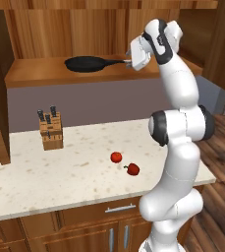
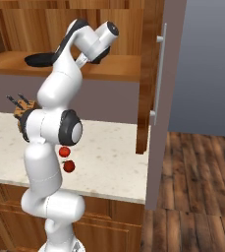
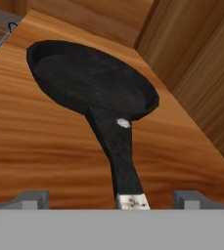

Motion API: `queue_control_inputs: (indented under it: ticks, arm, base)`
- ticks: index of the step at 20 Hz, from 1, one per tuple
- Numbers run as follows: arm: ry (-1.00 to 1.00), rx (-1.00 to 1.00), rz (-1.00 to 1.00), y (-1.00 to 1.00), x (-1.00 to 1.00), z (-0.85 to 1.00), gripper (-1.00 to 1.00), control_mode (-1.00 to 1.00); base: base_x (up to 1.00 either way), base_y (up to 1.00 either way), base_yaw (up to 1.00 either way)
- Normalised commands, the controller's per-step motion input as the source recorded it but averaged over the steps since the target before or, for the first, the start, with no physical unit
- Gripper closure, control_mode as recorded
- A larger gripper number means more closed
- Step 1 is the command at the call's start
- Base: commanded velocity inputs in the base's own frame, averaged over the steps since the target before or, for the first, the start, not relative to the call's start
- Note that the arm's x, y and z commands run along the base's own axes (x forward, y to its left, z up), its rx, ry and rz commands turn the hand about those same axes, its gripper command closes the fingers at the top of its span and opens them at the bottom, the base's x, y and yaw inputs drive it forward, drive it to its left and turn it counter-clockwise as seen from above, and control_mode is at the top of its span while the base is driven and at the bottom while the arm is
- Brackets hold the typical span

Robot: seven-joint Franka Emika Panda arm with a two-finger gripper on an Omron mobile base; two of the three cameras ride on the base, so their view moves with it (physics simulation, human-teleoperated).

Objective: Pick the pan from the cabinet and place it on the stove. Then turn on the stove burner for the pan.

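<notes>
The black pan [image 1: 87, 63] [image 2: 38, 59] [image 3: 91, 80] lies flat on the wooden shelf of the open cabinet [image 1: 35, 74] [image 2: 114, 66] [image 3: 35, 146], its long handle pointing at my hand. My gripper [image 1: 129, 61] [image 3: 116, 199] is level with the shelf and open. The handle's silvery tip [image 3: 132, 201] sits between the two fingertips [image 3: 33, 199], with a wide gap on each side. The stove is out of view.
On the pale counter [image 1: 60, 182] below stand a knife block [image 1: 51, 130] [image 2: 20, 106], a red round fruit [image 1: 116, 157] [image 2: 65, 151] and a red pepper [image 1: 132, 169] [image 2: 70, 166]. The open cabinet door [image 2: 155, 74] juts out at the right. Cabinet side walls flank the shelf.
</notes>
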Motion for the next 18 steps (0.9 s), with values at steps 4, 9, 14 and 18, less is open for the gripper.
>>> queue_control_inputs:
  ticks: [4,9,14,18]
  arm:
    - [0.03,-0.02,0.00,0.00,0.15,-0.19,-1.00,-1.00]
    - [0.02,-0.01,0.00,0.00,0.12,-0.16,-1.00,-1.00]
    - [0.00,0.00,0.00,0.00,0.06,-0.14,-1.00,-1.00]
    - [0.00,0.00,0.00,0.00,0.03,-0.19,-1.00,-1.00]
  base:
    - [0.00,0.00,0.00]
    - [0.00,0.00,0.00]
    - [0.00,0.00,0.00]
    - [0.00,0.00,0.00]
